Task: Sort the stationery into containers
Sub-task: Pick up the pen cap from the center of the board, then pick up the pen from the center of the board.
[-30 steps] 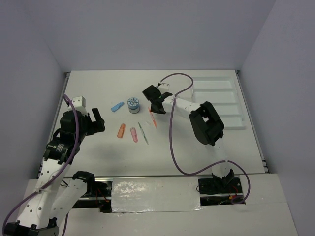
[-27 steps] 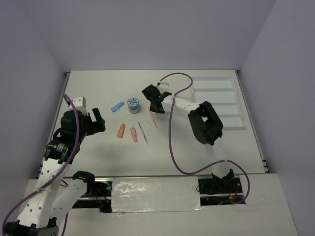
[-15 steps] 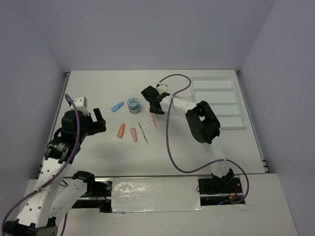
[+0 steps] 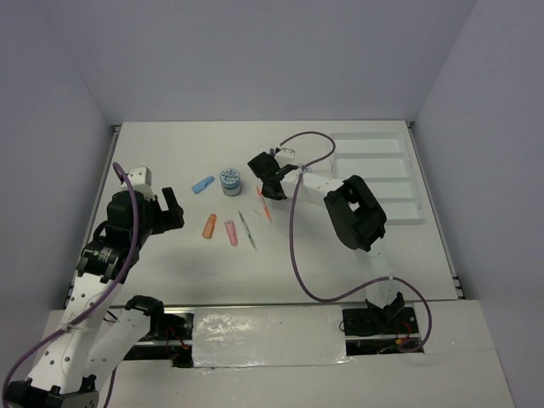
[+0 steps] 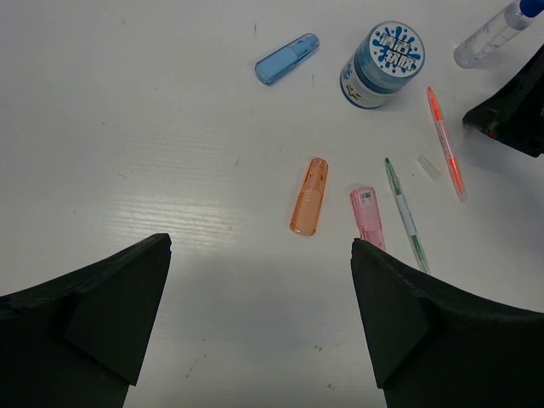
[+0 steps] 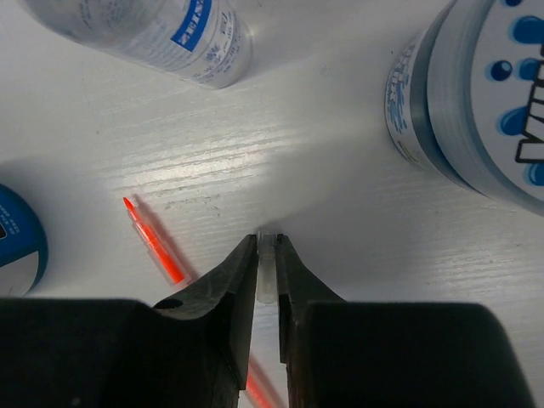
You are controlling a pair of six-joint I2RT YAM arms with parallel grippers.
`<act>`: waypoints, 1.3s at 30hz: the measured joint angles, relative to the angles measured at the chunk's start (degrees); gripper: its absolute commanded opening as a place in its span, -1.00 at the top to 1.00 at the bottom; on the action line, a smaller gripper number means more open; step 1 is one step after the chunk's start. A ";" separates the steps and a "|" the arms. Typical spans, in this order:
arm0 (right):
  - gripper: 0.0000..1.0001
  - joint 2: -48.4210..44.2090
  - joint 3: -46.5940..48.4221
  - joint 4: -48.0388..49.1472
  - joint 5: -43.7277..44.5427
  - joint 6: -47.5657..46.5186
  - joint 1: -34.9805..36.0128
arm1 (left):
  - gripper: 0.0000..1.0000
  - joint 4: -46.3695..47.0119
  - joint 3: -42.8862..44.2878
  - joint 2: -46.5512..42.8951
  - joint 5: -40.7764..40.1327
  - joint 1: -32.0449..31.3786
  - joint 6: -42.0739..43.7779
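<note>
Stationery lies loose on your one white table (image 4: pixel 170 144), all of it left of the one white rectangular plastic tray (image 4: pixel 371 156), which sits at the far right and has four long parallel compartments. You have two arms in view. Your left gripper (image 5: pixel 259 246) hangs over the near-left of the table, well apart from every item, its fingers spread wide with nothing between them. Your right gripper (image 6: pixel 266 240) points down beside one of two round blue-grey jars (image 4: pixel 229 181), which stands upright. Its jaws are drawn to a narrow slit. One small clear plastic sliver (image 5: pixel 429 167) shows in that slit from the right wrist, while the left wrist view shows another sliver lying on the table apart from the black fingers. You cannot tell whether the one in the slit is pinched. A blue rounded edge (image 6: pixel 15 246) at the border of the right wrist view is the other jar. One clear blue-capped bottle (image 5: pixel 493 38) lies on its side beyond the jars. Two thin pens lie nearly parallel, one orange-red pen (image 5: pixel 446 144) and one greenish pen (image 5: pixel 406 217), with the other sliver between them. You have three stubby pieces: one blue piece (image 5: pixel 287 58) left of the jars, and one orange piece (image 5: pixel 309 196) and one pink piece (image 5: pixel 368 219) side by side left of the greenish pen.
</note>
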 measured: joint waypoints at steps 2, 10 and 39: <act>0.80 -1.11 -1.97 1.42 -0.35 0.22 -0.02 | -0.99 0.00 0.00 0.00 -0.04 -0.02 0.00; 1.00 -11.52 -18.10 10.78 -7.26 -4.00 -0.81 | -0.99 -0.15 0.11 2.69 0.57 -0.09 -0.39; 1.00 -75.08 -39.63 -2.32 -7.87 -20.52 -3.48 | -0.51 -5.46 26.40 59.45 -22.97 -41.24 -48.24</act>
